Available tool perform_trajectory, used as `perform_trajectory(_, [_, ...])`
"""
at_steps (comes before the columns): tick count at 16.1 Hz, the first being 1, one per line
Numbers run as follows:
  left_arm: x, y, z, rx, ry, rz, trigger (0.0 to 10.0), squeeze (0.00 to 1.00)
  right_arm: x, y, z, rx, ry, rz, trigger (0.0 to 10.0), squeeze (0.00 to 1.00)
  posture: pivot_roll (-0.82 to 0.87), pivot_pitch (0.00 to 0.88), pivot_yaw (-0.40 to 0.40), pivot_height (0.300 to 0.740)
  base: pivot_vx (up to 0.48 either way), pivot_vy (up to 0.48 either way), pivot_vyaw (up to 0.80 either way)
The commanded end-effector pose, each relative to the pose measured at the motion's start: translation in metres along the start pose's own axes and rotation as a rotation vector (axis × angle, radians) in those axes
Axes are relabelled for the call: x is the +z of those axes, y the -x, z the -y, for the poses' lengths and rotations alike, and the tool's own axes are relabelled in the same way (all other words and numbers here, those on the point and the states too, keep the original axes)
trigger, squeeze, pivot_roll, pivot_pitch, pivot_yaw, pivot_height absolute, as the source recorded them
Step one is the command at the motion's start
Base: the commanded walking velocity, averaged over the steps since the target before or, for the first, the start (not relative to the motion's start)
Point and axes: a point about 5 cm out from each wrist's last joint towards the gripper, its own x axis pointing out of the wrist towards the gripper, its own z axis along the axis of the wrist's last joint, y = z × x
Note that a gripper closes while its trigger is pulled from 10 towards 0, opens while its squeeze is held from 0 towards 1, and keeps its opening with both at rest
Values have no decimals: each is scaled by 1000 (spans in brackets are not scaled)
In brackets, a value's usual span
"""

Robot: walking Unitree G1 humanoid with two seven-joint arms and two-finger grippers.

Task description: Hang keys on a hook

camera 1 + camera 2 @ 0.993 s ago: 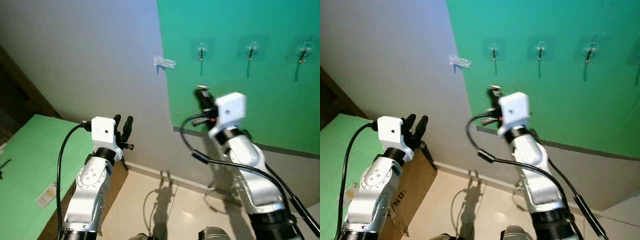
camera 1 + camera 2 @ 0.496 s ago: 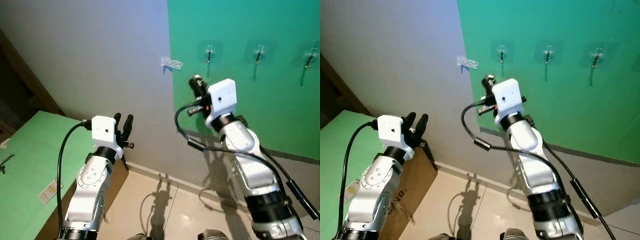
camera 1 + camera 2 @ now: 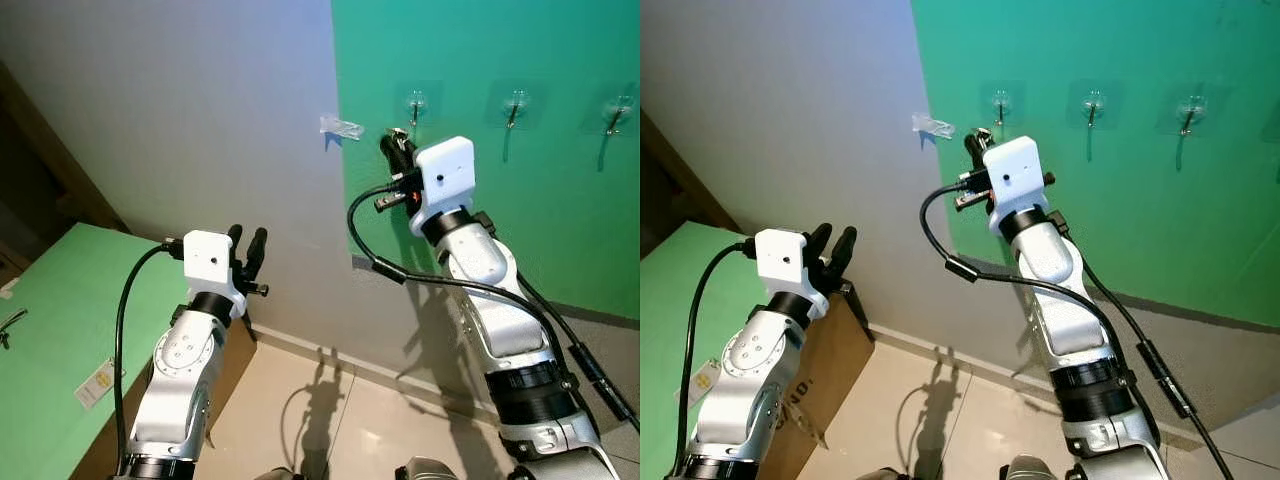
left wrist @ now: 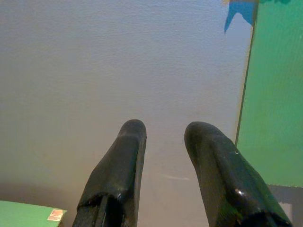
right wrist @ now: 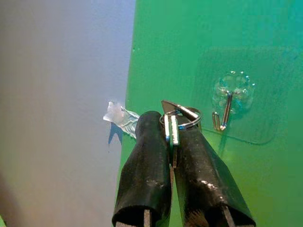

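Jaws of the right gripper (image 5: 171, 156) pinch the keys (image 5: 176, 122), raised against the green wall panel (image 3: 560, 210) just at eight o'clock of the leftmost hook (image 5: 226, 109). Left gripper (image 4: 163, 161) hangs low, jaws narrowly parted, facing the grey wall (image 3: 180, 110).

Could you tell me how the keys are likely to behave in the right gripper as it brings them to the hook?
The keys look like thin flat metal pinched between the fingers of the right gripper, so they may be slippery and could twist in the grip. The ring is probably loose and may swing. They seem light, so the small adhesive hook likely holds them.
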Motion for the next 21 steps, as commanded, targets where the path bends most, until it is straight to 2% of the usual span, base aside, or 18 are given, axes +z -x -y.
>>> perform_trajectory(1, [-2,-1,-3,8,-13,-8,10000,0,5,-7,-1,5,-26,16,0,0,-184,12,126,740,0,0,0])
perform_trajectory(3, [-2,-1,-3,10,-13,-8,10000,0,6,-8,-1,8,-27,17,0,0,-181,12,124,740,0,0,0])
perform_trajectory(11, [-2,1,-5,23,-15,-7,10000,0,3,-15,0,-5,-148,-7,0,0,-166,6,116,740,0,0,0])
perform_trajectory(16, [-2,0,-5,22,-14,-5,10000,0,1,-16,2,-9,-177,-24,0,0,-168,1,117,740,0,0,0])
perform_trajectory(21, [-2,0,-4,19,-8,-7,10000,0,3,-17,4,-13,-164,-13,0,0,-170,4,118,740,0,0,0])
